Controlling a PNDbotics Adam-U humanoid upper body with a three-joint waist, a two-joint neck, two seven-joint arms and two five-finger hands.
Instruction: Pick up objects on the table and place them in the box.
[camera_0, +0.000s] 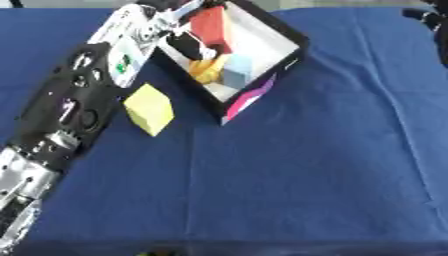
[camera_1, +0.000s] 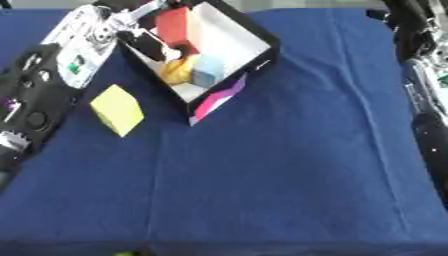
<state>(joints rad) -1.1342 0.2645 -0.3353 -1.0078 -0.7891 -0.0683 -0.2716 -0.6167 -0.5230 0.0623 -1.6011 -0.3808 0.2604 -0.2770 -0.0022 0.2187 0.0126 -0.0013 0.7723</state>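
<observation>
- The desk (camera_0: 315, 170) is the largest thing, covered by a deep blue cloth with soft creases running toward the far edge.
- The left arm (camera_0: 61, 125) comes in from the lower left and stretches up along the desk's left side; it is black with silver joints and a white panel near the wrist.
- The right arm (camera_1: 424, 75) shows mostly in the right eye view, as a dark jointed length down the right edge; its hand is out of sight.
- The box (camera_0: 293, 37) sits at the far middle of the desk, turned cornerwise, with thin black walls, a white inside and a pink and purple patch on its near outer side.
- The left hand (camera_0: 188, 42) reaches over the box's left wall, its dark fingers curled against a red block (camera_0: 210, 25) inside the box.
- A yellow cube (camera_0: 149, 109) with flat matt faces lies on the cloth just beside the left arm and near the box's left wall, outside it.
- A pale blue block (camera_0: 238, 72) rests in the box, with an orange-yellow piece (camera_0: 206, 70) touching its left side.
</observation>
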